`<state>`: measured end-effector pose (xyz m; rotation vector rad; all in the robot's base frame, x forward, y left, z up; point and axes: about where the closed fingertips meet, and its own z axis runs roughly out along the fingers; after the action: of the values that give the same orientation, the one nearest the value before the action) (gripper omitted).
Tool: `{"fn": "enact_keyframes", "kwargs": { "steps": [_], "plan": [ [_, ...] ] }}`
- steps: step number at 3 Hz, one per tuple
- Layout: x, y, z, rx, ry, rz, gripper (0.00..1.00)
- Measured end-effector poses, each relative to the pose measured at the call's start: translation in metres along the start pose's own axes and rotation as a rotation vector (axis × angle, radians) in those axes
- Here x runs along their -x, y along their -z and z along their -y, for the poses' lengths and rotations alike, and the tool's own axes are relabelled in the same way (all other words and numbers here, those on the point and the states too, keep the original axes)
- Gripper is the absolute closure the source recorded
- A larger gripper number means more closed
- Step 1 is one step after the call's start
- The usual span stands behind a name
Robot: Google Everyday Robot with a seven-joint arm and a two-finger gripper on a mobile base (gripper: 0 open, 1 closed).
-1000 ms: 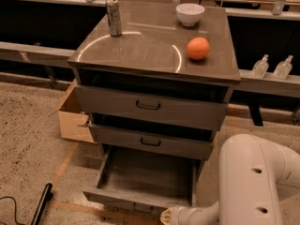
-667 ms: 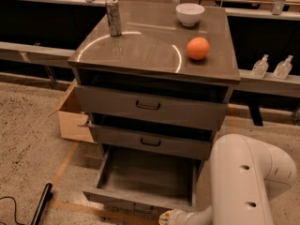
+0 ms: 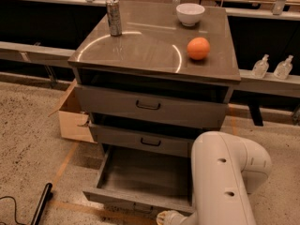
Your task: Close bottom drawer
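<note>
The bottom drawer is pulled far out of the grey cabinet, showing its empty grey box interior. Its slim front panel sits low in the camera view, and the handle is hidden at the frame's bottom edge. My white arm reaches down at the right and covers the drawer's right front corner. My gripper is at the bottom edge of the frame, just in front of the drawer's front panel, mostly cut off. The middle drawer and top drawer stand slightly out.
On the cabinet top stand a metal can, a white bowl and an orange. A cardboard box sits left of the cabinet. A black rod lies on the floor at lower left. Two small bottles stand on the right ledge.
My arm has swung left and higher in the frame, covering more of the drawer's right side. The gripper end has shifted slightly left along the drawer front. The drawer looks unmoved.
</note>
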<state>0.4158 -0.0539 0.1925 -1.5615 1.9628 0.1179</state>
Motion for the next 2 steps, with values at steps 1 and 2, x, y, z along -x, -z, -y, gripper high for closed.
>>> {"fn": "enact_keyframes", "kwargs": {
  "steps": [1, 2],
  "plan": [
    [0.005, -0.008, 0.012, -0.065, 0.009, -0.008, 1.00],
    [0.008, -0.015, 0.023, -0.117, 0.026, -0.020, 1.00]
  ]
}}
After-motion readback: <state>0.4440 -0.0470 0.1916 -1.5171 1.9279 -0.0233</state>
